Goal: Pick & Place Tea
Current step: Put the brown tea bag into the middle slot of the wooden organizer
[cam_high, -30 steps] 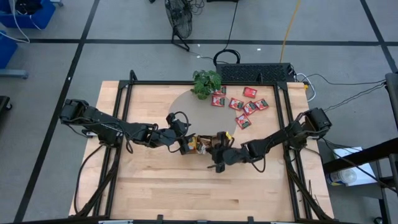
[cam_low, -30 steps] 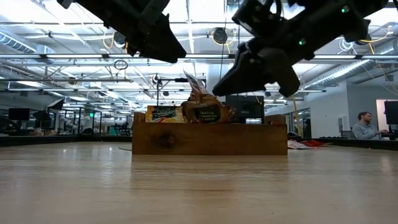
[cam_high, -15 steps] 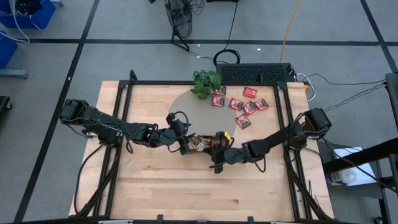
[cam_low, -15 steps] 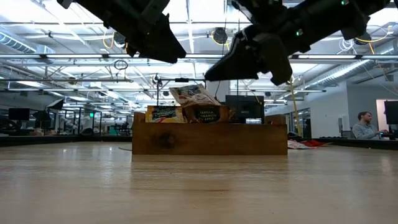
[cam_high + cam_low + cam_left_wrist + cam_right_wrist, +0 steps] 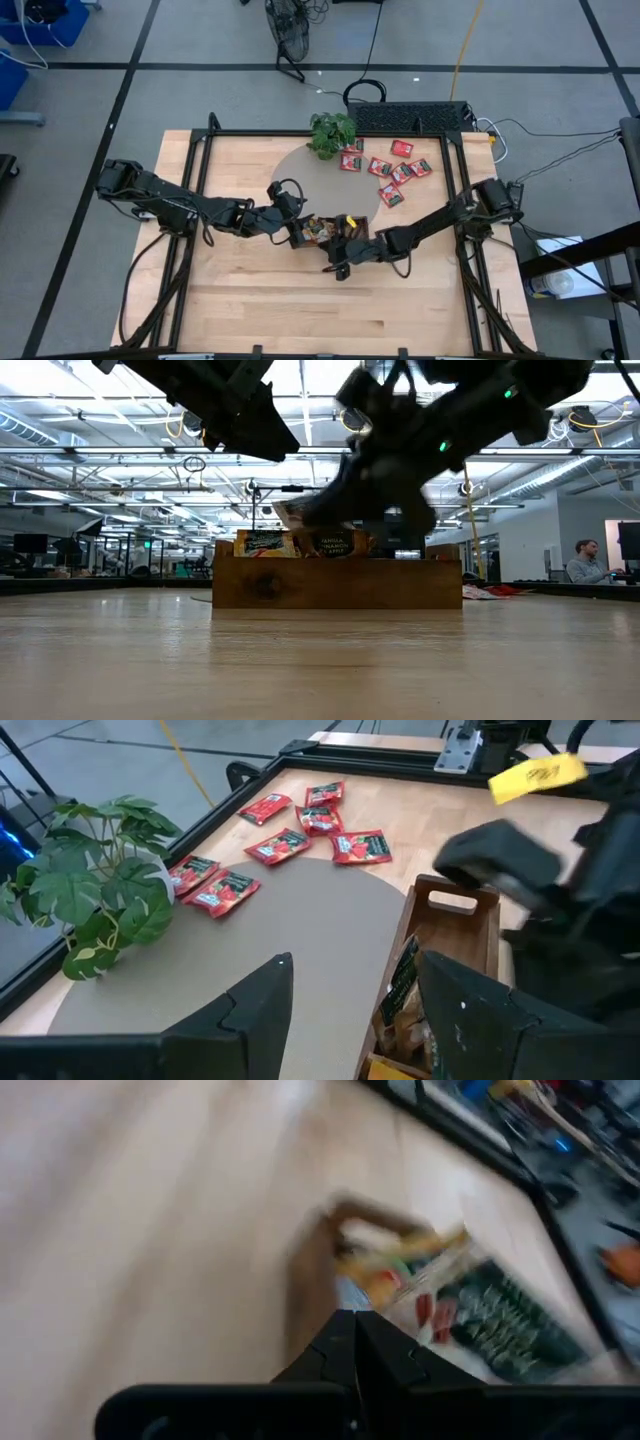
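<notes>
Red tea packets [image 5: 392,172] lie scattered near the potted plant [image 5: 331,130]; packets of another kind stand in the wooden tray [image 5: 455,916]. They look light, thin and floppy, so an edge pinch seems best. The left gripper [image 5: 350,1020] hangs spread apart at the tray; the right gripper's [image 5: 352,1342] fingers look pressed together.

The table [image 5: 260,300] was pale wood with a smooth, faintly satin finish and visible plank seams, edged by a matt black metal frame [image 5: 205,160]. A matt beige mat [image 5: 300,920], cardboard-like, lay at the upper centre. The red tea packets [image 5: 285,845] looked glossy, like foil or coated paper. The tray [image 5: 337,582] at mid-frame was brown wood, matt, with grain. The left fingers [image 5: 260,1010] were matt dark plastic.
</notes>
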{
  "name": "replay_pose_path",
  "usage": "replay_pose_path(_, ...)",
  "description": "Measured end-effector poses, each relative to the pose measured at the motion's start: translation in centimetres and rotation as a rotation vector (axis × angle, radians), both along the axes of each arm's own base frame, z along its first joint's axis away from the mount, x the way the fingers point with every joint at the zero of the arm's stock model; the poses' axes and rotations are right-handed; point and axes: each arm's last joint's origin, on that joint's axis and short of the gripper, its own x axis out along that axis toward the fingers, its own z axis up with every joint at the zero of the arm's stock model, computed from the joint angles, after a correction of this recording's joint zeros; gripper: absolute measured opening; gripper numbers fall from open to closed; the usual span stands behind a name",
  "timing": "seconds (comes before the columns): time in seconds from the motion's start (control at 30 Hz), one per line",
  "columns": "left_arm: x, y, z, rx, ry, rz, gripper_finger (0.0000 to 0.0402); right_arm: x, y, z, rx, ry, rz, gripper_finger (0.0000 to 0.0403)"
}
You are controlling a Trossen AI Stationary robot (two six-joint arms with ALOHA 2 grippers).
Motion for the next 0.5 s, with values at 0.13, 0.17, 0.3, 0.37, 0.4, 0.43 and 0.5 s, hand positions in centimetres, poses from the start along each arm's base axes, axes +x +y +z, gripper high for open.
replay_pose_path(0.13,-0.01,0.00,-0.02,-0.002,0.001,0.001,0.0216,0.52,-0.54,-0.92,-0.093,0.062,-0.109,0.0000)
replay_pose_path(0.17,-0.02,0.00,-0.05,-0.002,0.003,0.001,0.0216,0.55,-0.56,-0.92,-0.094,0.062,-0.113,0.0000)
replay_pose_path(0.3,-0.08,0.01,-0.14,0.001,0.015,0.000,0.0216,0.48,-0.56,-1.10,-0.085,0.073,-0.119,0.0000)
replay_pose_path(0.37,-0.09,0.02,-0.16,0.002,0.017,0.000,0.0216,0.45,-0.57,-1.14,-0.071,0.073,-0.127,0.0000)
replay_pose_path(0.4,-0.10,0.02,-0.17,0.002,0.020,0.000,0.0216,0.45,-0.59,-1.15,-0.064,0.072,-0.132,0.0000)
replay_pose_path(0.43,-0.11,0.02,-0.19,0.002,0.022,0.000,0.0216,0.44,-0.56,-1.15,-0.058,0.070,-0.134,0.0000)
replay_pose_path(0.5,-0.11,0.02,-0.20,0.002,0.022,0.000,0.0216,0.39,-0.34,-1.15,-0.051,0.067,-0.132,0.0000)
